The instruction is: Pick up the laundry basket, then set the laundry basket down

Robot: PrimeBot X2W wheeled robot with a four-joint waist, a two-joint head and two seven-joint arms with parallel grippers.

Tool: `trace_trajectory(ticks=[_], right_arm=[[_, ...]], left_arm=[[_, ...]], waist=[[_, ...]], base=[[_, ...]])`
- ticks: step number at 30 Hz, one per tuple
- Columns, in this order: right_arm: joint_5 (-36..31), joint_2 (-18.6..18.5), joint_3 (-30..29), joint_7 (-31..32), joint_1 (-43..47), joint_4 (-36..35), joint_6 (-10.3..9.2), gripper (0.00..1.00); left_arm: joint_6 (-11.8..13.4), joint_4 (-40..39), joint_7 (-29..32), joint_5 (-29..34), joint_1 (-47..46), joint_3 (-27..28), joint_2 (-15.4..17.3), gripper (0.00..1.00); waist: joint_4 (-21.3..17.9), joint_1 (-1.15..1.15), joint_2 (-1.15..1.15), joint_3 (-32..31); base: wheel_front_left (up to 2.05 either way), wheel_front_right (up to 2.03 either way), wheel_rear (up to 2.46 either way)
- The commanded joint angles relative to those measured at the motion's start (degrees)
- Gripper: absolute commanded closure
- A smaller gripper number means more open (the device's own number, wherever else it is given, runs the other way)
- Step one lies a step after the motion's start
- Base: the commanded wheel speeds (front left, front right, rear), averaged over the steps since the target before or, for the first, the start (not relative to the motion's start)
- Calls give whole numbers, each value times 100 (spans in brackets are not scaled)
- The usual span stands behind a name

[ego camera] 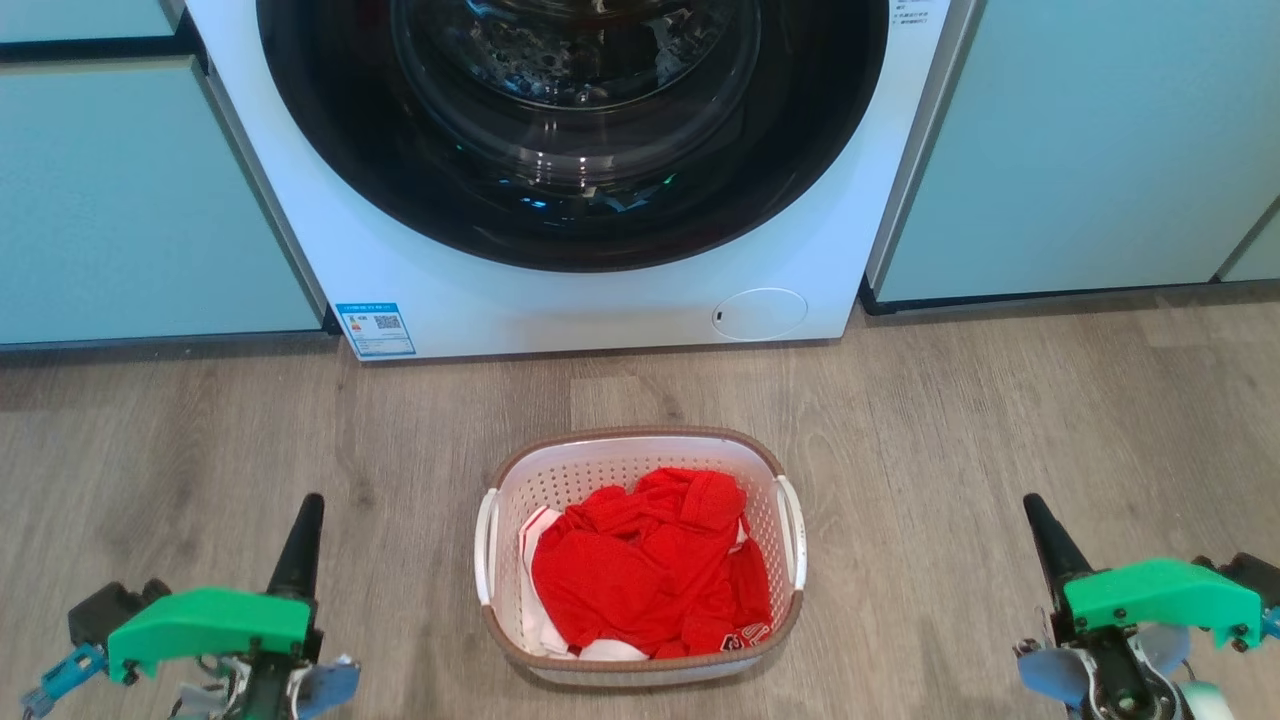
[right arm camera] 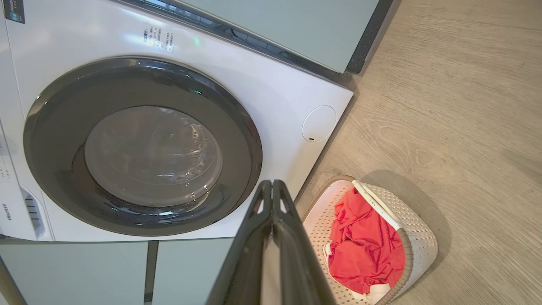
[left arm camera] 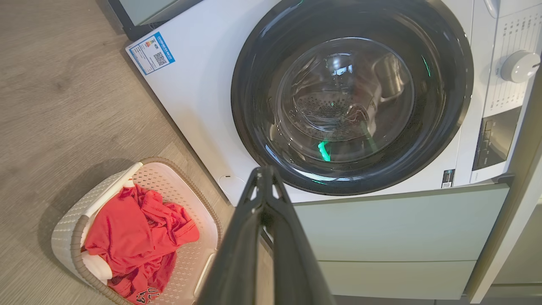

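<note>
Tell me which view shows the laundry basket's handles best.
The head view: the laundry basket shows whole, with both white handles and the full brown rim. The left wrist view shows it slanted, cut by the bottom edge; the right wrist view hides part of it behind the right gripper.

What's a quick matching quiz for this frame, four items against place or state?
Column 1
1 laundry basket
2 red garment
3 left pincer
4 washing machine door

Column 2
A crumpled inside the basket
B fingers together, holding nothing
C closed, round dark glass
D standing on the wood floor

Pairs: 1-D, 2-A, 3-B, 4-C
</note>
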Motion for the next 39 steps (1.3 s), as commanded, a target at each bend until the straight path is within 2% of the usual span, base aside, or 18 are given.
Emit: trace_trajectory(ticks=[1,27,39], right_arm=[[174,-88,45,49,-328,-222,7,100],[1844,-79,-256,489,-469,-285,9,100],[1831,-61,-283,512,-471,-284,9,100]], left_arm=[[-60,-157,44,-174,-358,197,29,100],[-289,-100,488,-1920,-657,531,8,100],[-290,-100,503,-1916,-660,548,-2,100]], waist=[[-2,0,0,1],[-41,0,0,16],[-41,0,0,16]], base=[[0,0,0],[0,0,0],[0,0,0]])
